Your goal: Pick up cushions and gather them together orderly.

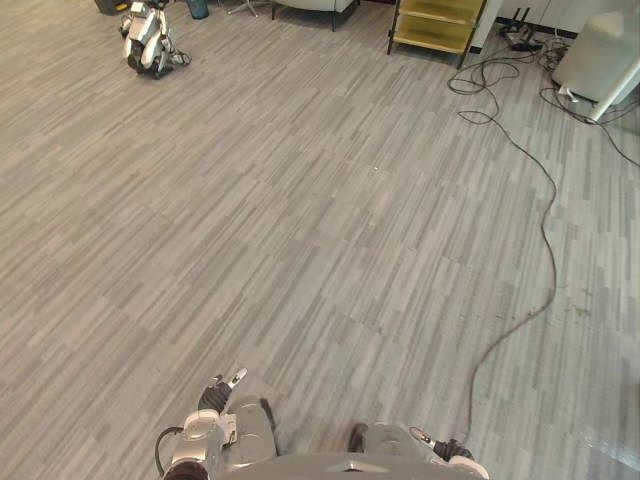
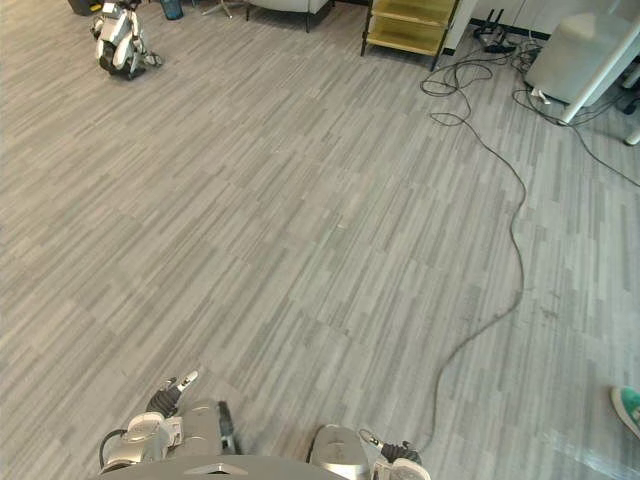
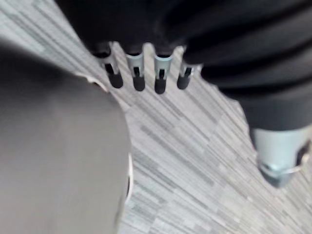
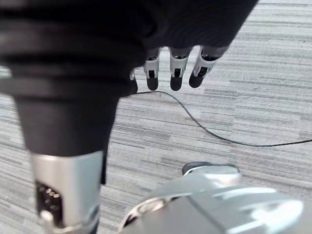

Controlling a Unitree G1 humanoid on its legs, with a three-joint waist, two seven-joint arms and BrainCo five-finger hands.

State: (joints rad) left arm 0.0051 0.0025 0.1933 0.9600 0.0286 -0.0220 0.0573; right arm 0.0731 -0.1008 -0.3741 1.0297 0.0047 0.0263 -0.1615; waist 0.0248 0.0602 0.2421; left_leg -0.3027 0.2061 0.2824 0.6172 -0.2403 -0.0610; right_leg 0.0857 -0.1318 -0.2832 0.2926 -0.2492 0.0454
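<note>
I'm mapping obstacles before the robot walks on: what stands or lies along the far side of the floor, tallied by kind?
Yellow shelf unit: 1
Small white-and-black machine: 1
White boxy unit: 1
Pale seat on dark legs: 1
Total: 4
Some small dark items at the far edge are too small to tell.

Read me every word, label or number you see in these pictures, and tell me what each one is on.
None can be read.
The floor bears no writing.
The yellow shelf and the small robot are too small to tell whether they carry any marks.
The left hand and right hand show no print.
</note>
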